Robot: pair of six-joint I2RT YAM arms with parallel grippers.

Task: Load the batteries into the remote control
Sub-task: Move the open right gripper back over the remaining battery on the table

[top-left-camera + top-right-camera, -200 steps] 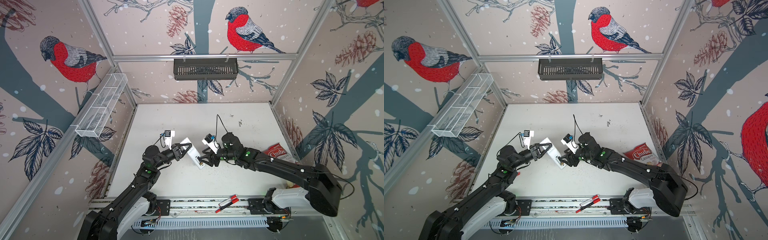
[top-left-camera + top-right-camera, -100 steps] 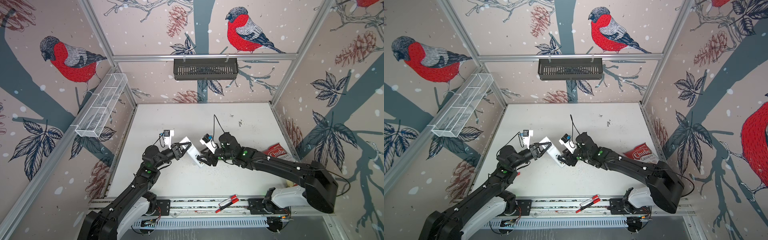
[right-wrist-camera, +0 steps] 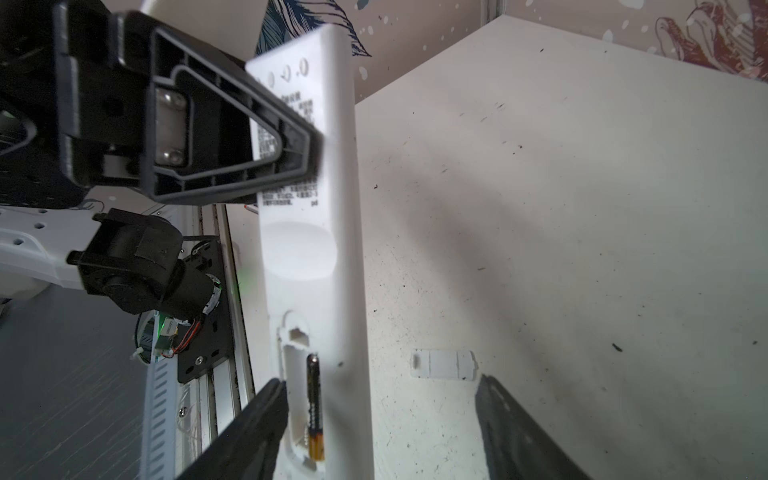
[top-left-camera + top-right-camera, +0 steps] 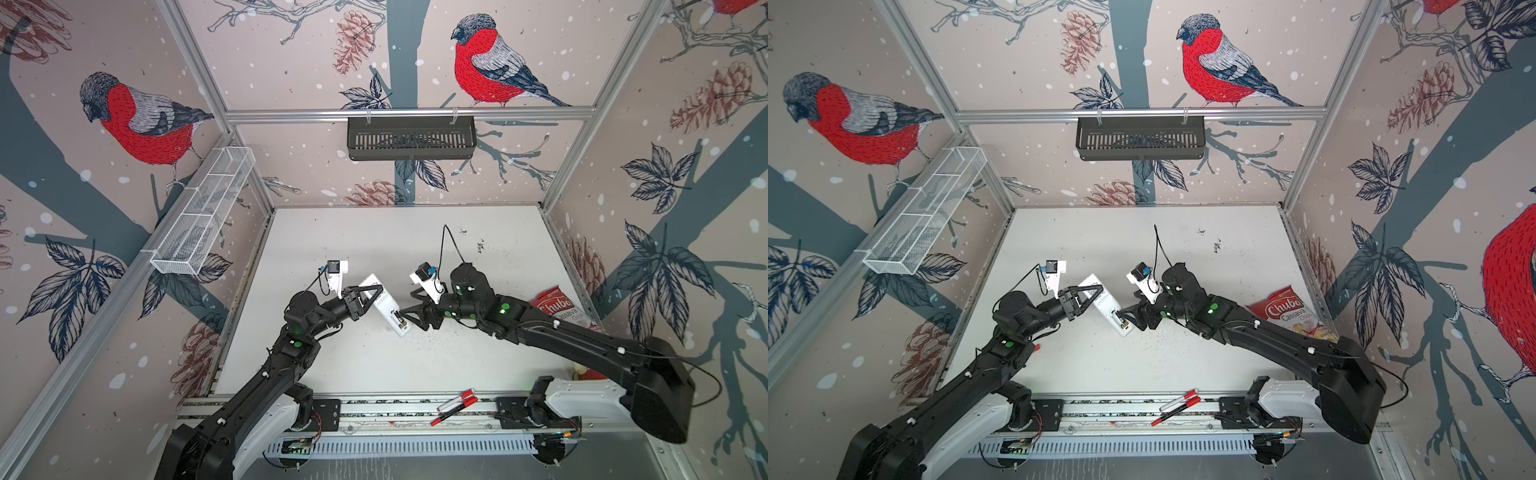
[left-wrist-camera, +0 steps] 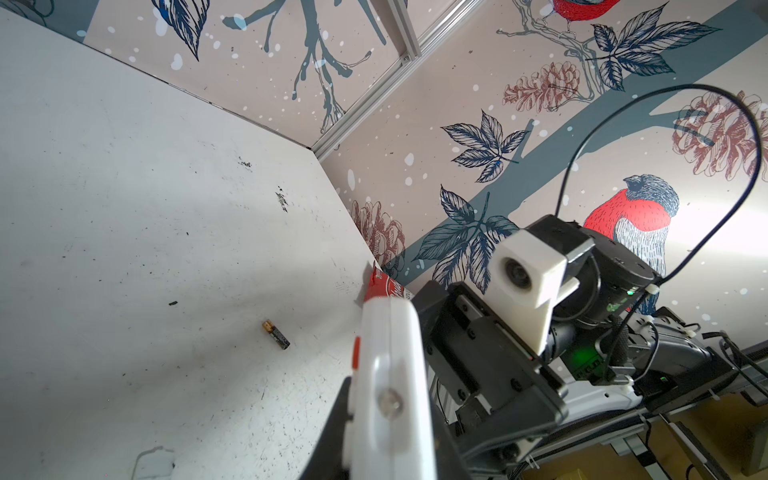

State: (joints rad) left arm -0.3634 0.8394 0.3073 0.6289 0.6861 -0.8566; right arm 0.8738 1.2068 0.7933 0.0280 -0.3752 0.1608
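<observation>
The left hand (image 4: 368, 296) is gripping the remote control (image 4: 388, 309), one battery (image 3: 313, 399) sitting inside it, while the wide-open right hand (image 3: 380, 381) is hovering at that end, likely nearer the spare battery (image 5: 275, 333) lying on the table (image 5: 124, 208)

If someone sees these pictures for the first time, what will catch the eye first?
The big red-breasted birds on the walls pull the eye first. Then, mid-table, the left tool grips the white remote control, its back compartment open with one battery seated inside, while the right tool stands open beside it. A second battery lies loose on the table.
</observation>
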